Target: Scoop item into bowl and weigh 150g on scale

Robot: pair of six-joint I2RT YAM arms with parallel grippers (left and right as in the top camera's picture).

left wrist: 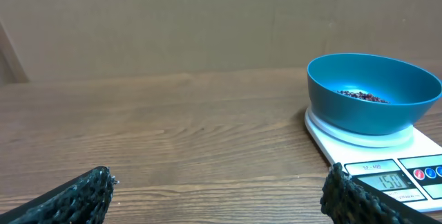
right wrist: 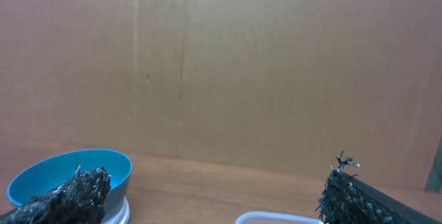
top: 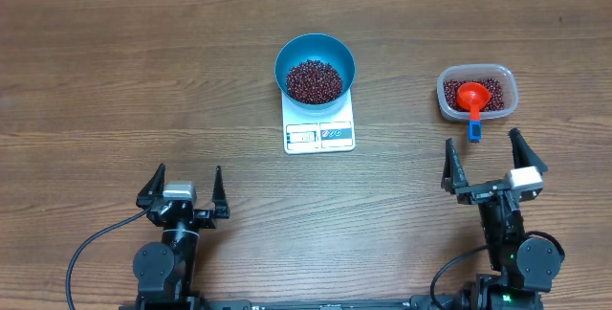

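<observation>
Overhead view, read left to right. Left end effector, at 7 o'clock of the desk: fingers spread wide apart, holding nothing. Centre, toward 12 o'clock: one round, deep, bright-blue bowl seated on one flat white rectangular scale. The scale's display and printed label project from under the bowl at its 6 o'clock edge. The bowl holds a loose heap of small, oval, dark red-brown beans, too many to count. At 3 o'clock of the bowl, well apart: one clear rounded-rectangular tub holding more of the same beans. One orange-red scoop lies in it, its blue-tipped handle overhanging the rim at 6 o'clock. Right end effector, at 6 o'clock of the tub: fingers likewise spread, empty. Count: two end effectors, one bowl, one scale, one tub, one scoop, two bean heaps.
</observation>
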